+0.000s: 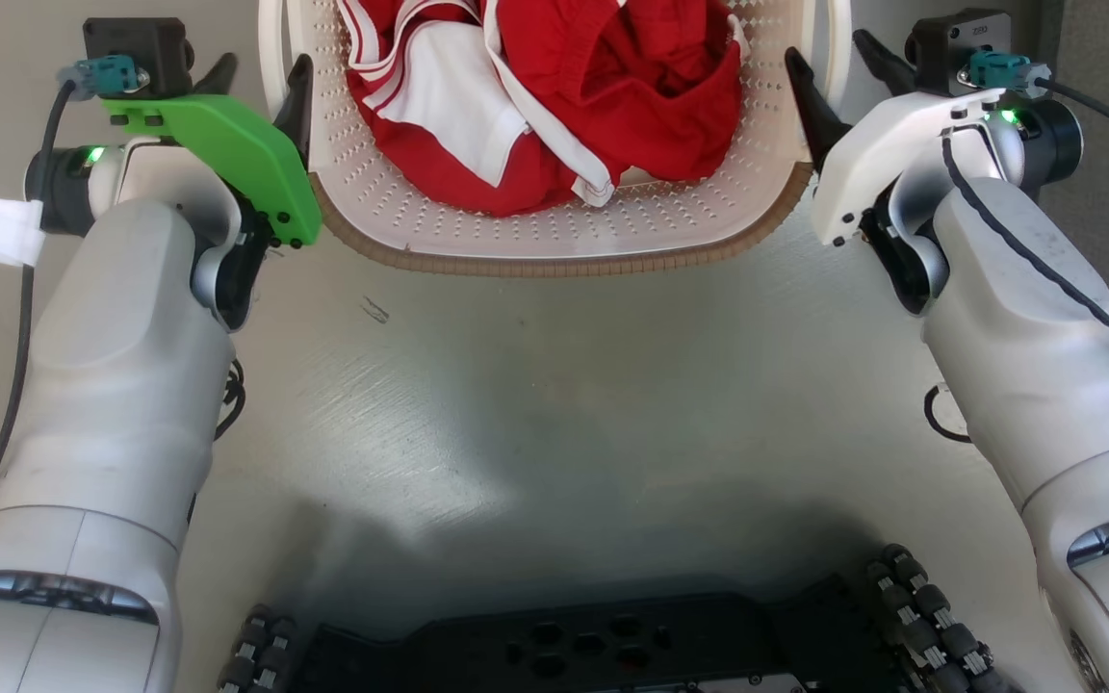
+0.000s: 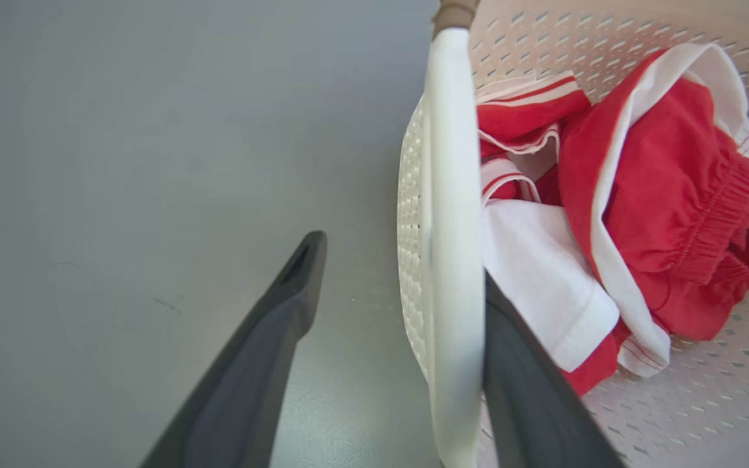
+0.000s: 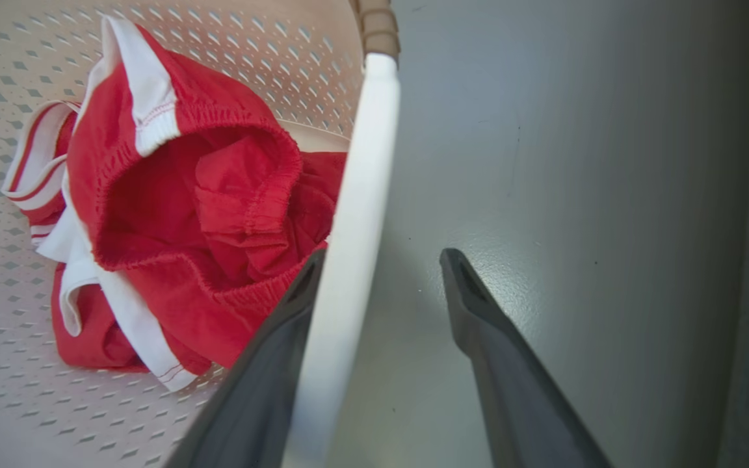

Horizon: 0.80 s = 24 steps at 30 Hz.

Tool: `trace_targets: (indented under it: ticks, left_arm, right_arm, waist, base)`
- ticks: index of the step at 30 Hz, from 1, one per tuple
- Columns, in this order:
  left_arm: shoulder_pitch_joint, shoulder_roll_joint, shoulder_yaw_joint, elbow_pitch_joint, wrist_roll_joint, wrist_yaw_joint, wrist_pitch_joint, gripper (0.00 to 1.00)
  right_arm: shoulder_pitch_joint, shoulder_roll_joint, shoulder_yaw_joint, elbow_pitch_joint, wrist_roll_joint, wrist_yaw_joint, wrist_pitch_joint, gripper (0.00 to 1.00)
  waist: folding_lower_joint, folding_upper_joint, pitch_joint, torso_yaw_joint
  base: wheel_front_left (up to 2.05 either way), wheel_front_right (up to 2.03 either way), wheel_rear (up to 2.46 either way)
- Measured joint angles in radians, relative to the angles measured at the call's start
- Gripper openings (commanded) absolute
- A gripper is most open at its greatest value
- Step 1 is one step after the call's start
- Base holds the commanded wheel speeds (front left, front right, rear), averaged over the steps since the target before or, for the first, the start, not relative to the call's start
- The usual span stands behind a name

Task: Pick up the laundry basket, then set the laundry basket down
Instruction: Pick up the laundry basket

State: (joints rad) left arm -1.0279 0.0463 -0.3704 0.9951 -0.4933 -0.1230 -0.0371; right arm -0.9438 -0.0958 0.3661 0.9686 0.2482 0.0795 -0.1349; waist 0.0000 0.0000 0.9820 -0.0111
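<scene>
— Grey floor (image 1: 554,404) below. Left side?
— Left pincer (image 1: 266,63), spread wide across one white handle (image 2: 452,227).
— Middle?
— Laundry basket (image 1: 554,260) on floor, red-and-white clothes (image 1: 612,87) inside.
— Right side?
— Right pincer (image 1: 826,46), spread wide too, across other white handle (image 3: 355,227).

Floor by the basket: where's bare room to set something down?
Bare: the floor bordered by the laundry basket, left forearm, right forearm and the robot's base. Crowded: the handles, straddled by the left gripper and right gripper.
</scene>
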Motion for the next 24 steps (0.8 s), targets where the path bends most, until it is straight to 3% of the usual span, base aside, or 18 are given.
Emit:
trace_targets:
  ticks: [1,2,5,24]
  left_arm:
    - [-0.002,-0.001,-0.001,0.003,-0.003,-0.001,0.000,0.23]
    - [-0.004,-0.004,-0.004,0.005,-0.005,-0.007,0.000,0.00]
    - [-0.015,-0.032,-0.016,0.018,-0.005,-0.009,-0.015,0.00]
    - [0.012,-0.057,-0.047,0.151,-0.052,-0.009,-0.040,0.00]
  right_arm:
    - [-0.003,0.001,0.000,0.007,0.002,0.002,-0.001,0.00]
    - [-0.009,0.006,0.002,0.011,0.003,0.009,-0.003,0.00]
    - [-0.028,0.025,0.000,0.025,0.008,0.006,-0.015,0.00]
    - [-0.016,0.053,0.002,0.177,0.042,0.017,-0.059,0.00]
  waist:
    - [0.0000,0.0000,0.001,0.000]
    - [0.0000,0.0000,0.001,0.000]
    - [0.0000,0.0000,0.000,-0.001]
    - [0.0000,0.0000,-0.134,-0.010]
  base:
    - [0.00,0.00,0.00]
    - [0.00,0.00,0.00]
    - [0.00,0.00,0.00]
    - [0.00,0.00,0.00]
